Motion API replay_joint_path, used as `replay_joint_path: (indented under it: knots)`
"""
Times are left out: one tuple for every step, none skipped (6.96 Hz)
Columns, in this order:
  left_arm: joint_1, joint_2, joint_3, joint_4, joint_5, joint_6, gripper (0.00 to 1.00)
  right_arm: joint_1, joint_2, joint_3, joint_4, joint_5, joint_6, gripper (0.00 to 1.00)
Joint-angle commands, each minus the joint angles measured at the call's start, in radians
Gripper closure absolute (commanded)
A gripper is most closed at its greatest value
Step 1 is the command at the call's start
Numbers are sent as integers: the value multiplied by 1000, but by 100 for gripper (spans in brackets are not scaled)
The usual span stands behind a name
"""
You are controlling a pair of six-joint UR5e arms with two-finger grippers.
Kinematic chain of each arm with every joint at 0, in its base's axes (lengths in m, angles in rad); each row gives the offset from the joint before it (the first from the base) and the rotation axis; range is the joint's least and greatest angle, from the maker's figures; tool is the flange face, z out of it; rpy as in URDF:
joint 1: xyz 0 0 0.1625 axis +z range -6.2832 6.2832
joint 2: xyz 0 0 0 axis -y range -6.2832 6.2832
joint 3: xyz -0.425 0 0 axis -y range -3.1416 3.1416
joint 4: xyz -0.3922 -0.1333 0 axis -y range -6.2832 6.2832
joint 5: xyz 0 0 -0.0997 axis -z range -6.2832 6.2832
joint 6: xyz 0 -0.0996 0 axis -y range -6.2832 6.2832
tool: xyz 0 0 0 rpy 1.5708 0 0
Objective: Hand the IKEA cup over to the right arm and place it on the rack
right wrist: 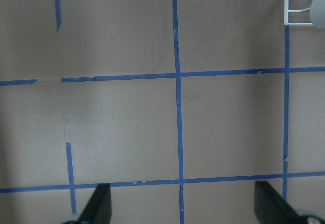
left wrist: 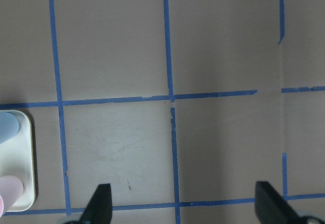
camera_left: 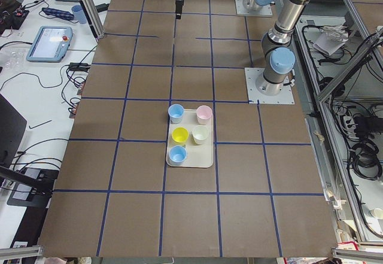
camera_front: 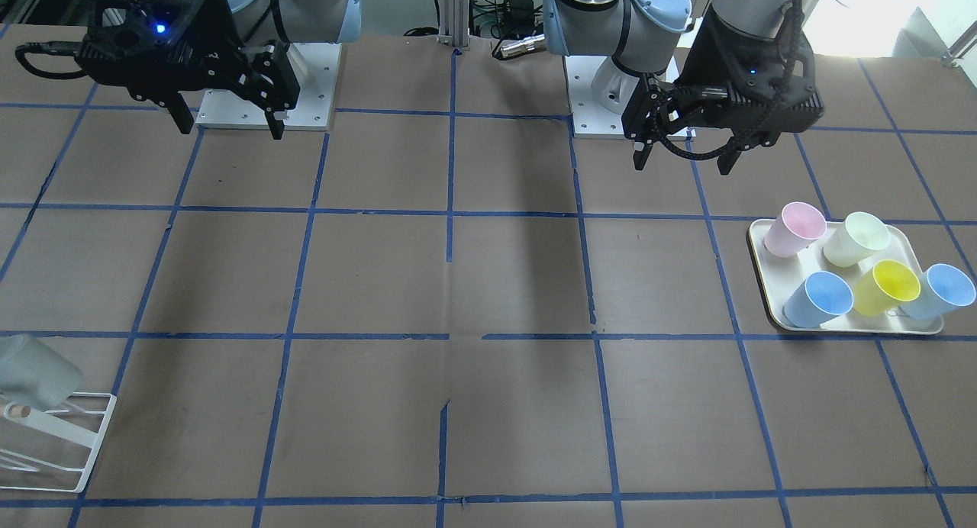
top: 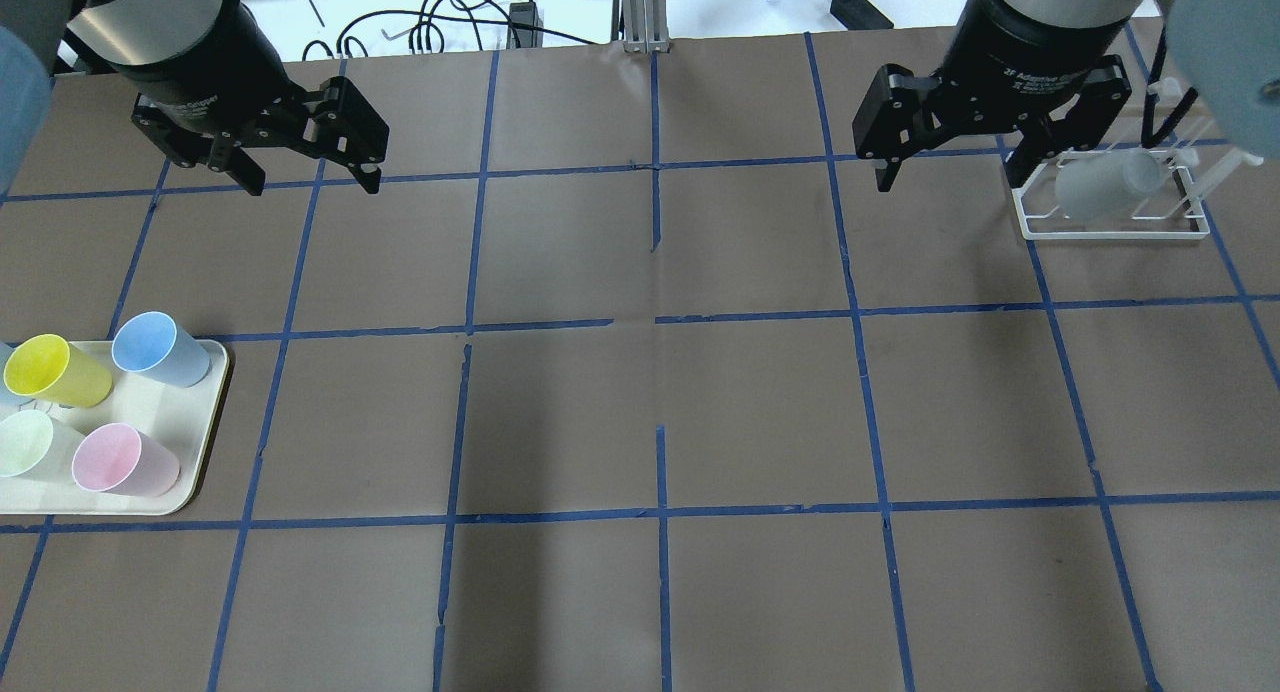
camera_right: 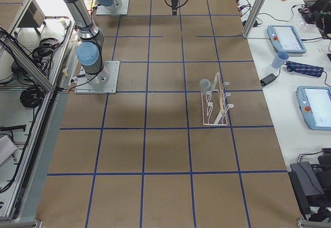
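The pale grey IKEA cup hangs tilted on a prong of the white wire rack at the table's far right. Both also show in the front-facing view, the cup on the rack, and in the exterior right view, the cup on the rack. My right gripper is open and empty, raised just left of the rack, apart from the cup. My left gripper is open and empty, raised over the far left of the table. The right wrist view catches a rack corner.
A cream tray at the left edge holds a pink cup, a cream-green cup, a yellow cup and light blue cups. Blue tape lines grid the brown table. Tablets and cables lie beyond the far edge.
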Motion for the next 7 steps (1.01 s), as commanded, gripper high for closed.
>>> replay_joint_path:
  knots:
    - [0, -1, 0, 0, 0, 1, 0, 14, 2, -3, 20, -1, -4, 0]
    - [0, -1, 2, 2, 0, 1, 0, 14, 2, -5, 14, 0, -5, 0]
    - [0, -1, 2, 2, -2, 1, 0, 14, 2, -3, 15, 0, -1, 0]
    - [0, 1, -3, 18, 0, 0, 0, 14, 2, -5, 14, 0, 1, 0]
    - [0, 1, -6, 25, 0, -2, 0, 14, 2, -5, 12, 0, 2, 0]
    - [0, 1, -8, 25, 0, -2, 0, 14, 2, -6, 14, 0, 2, 0]
    - [0, 2, -8, 25, 0, 0, 0, 14, 2, -6, 12, 0, 2, 0]
